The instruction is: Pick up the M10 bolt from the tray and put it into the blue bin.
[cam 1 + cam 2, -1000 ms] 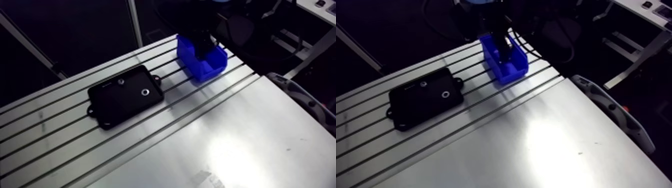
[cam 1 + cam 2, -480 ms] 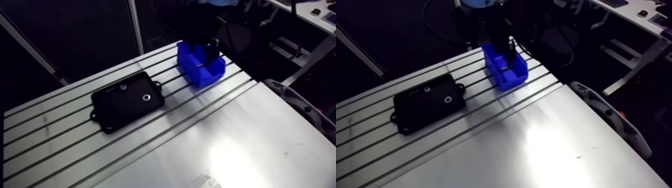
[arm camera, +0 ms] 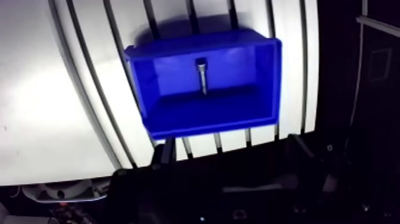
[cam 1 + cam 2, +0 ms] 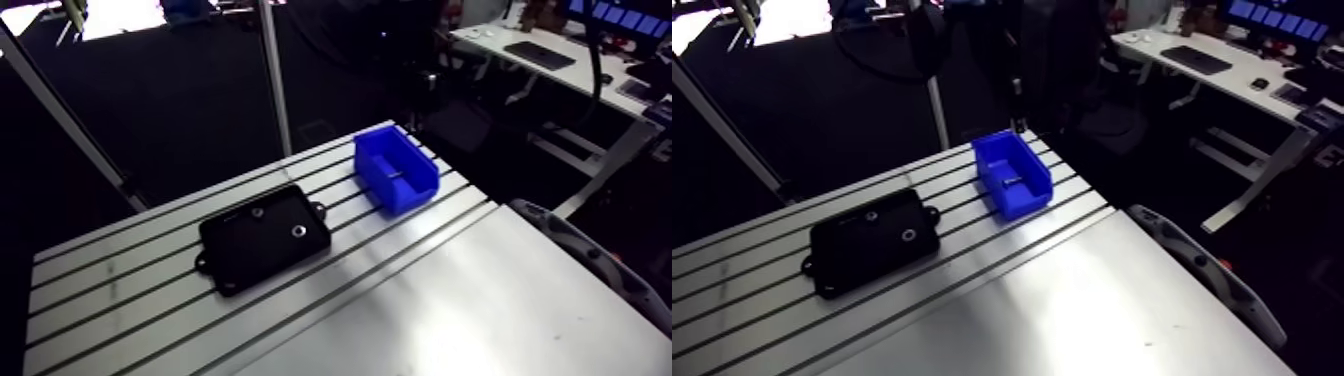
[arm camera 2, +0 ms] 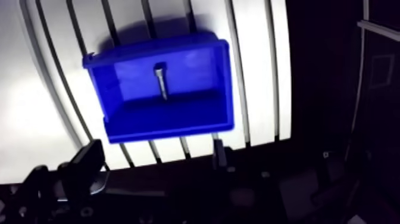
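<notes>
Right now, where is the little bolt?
The bolt lies on the floor of the blue bin, as the wrist view shows. In the arm view that bin stands on the slotted table near its far edge, apart from the black tray.

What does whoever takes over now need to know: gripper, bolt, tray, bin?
Gripper: open, empty, above the blue bin, clear of it.
M10 bolt: lying on the bin floor.
Black tray: on the slotted table beside the bin; two small round parts in it, type unclear.
Done: bolt is in the bin. Left: nothing, by the look of it.
</notes>
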